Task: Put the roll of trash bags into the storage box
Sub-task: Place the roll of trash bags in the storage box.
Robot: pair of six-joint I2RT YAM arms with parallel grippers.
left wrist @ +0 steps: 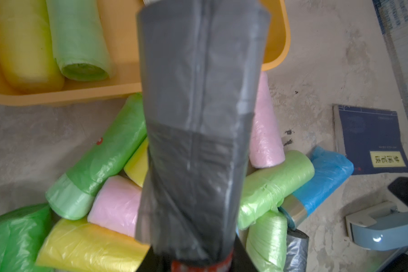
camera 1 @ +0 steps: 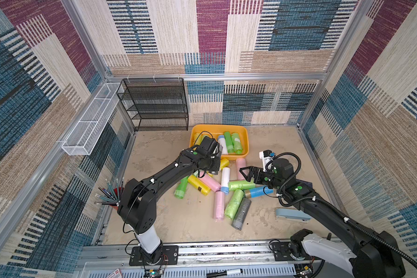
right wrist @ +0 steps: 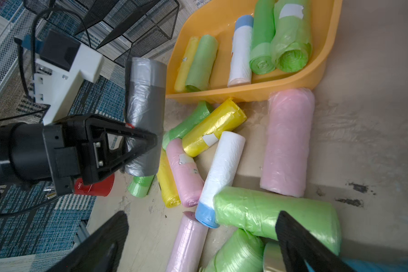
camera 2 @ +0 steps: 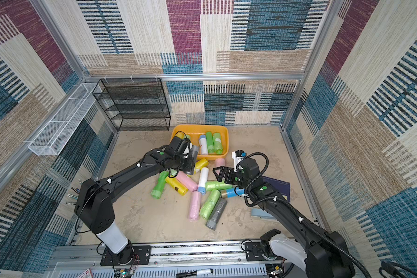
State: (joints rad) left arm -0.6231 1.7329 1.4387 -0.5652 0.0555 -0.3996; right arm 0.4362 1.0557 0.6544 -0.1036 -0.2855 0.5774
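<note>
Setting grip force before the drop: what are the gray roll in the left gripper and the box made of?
Gray roll: thin plastic film, rolled up; fine wrinkles and a soft sheen show it, so probably slick and slightly squashy. Box: apparently moulded plastic; smooth, faintly glossy orange-yellow walls, rounded corners and a rolled rim.

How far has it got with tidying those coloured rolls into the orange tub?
Done: five boxed rolls lie in the storage box. In hand: the left end effector is shut on a grey roll at the box's front rim, not yet inside. Left: more than ten loose rolls lie on the table; the right end effector hangs open above them.
</note>
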